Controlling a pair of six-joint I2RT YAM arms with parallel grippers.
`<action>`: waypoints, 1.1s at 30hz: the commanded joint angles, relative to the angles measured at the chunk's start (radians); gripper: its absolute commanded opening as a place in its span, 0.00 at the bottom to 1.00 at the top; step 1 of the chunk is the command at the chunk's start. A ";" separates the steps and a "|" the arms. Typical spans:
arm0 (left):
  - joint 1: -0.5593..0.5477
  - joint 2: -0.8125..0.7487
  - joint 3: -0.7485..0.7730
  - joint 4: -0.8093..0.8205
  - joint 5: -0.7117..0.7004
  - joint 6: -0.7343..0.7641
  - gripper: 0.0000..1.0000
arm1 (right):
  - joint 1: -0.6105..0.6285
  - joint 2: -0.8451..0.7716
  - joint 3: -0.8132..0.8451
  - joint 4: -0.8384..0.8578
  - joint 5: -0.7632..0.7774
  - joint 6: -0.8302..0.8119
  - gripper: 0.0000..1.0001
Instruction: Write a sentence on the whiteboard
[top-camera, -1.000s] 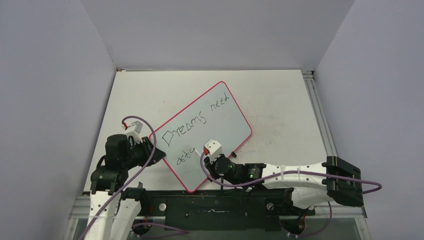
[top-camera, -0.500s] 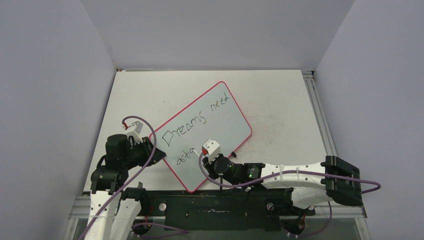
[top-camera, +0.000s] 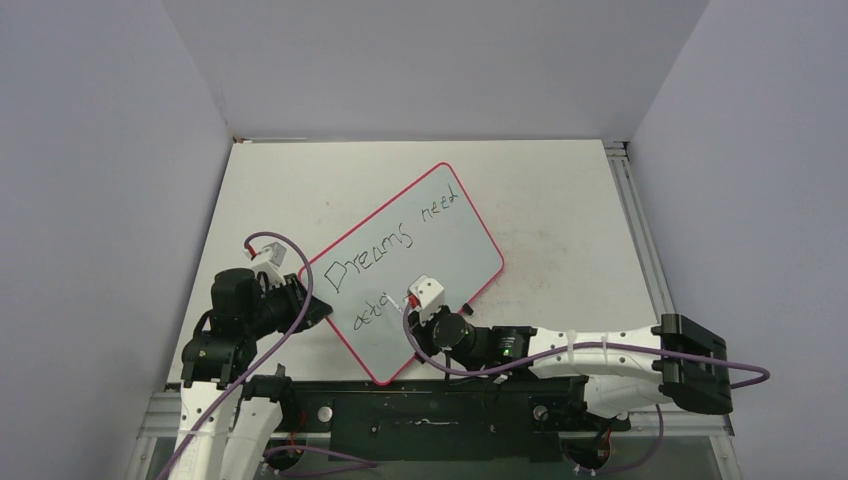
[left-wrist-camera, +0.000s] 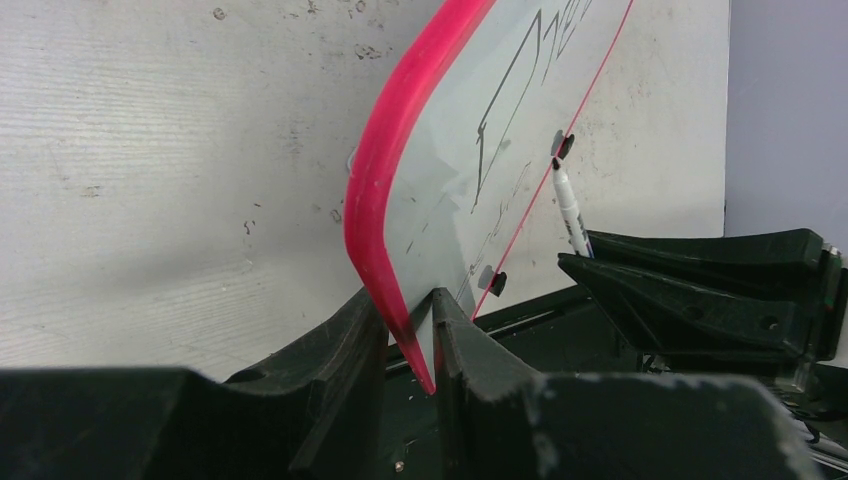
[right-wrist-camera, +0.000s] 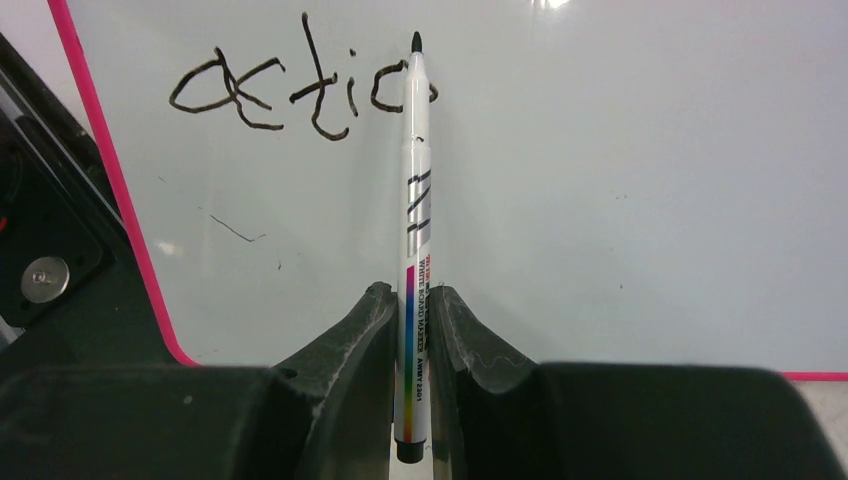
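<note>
The scuffed white table (top-camera: 560, 200) fills most of the overhead view, and the whiteboard (top-camera: 455, 262) is held tilted over it at a slant, its near-left corner by the left arm and its far corner pointing toward the back wall. From above, the sentence (top-camera: 372, 256) reads "Dreams need" along the upper row, but the right arm's wrist covers the end of the lower row. The right wrist camera fills that in: the letters "actio" sit near the pink rim. From overhead I cannot see how either arm grips. The left wrist camera shows the left gripper (left-wrist-camera: 408, 300) clamped on the board's rounded pink corner, one finger on each face. The right wrist camera shows the right gripper (right-wrist-camera: 410, 292) closed tight around the barrel of a white marker (right-wrist-camera: 413, 200), cap off, black tip at the last letter. From the left wrist camera the tip appears beside a black clip at the board's far pink edge.
</note>
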 joint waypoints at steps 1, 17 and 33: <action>0.006 0.005 0.001 0.017 0.002 0.015 0.21 | 0.003 -0.078 -0.003 0.021 0.074 0.020 0.05; 0.006 0.008 0.001 0.017 0.001 0.015 0.21 | -0.020 -0.030 -0.009 -0.002 0.032 0.036 0.05; 0.006 0.007 0.001 0.017 0.002 0.015 0.21 | -0.037 0.004 0.007 -0.007 0.006 0.037 0.05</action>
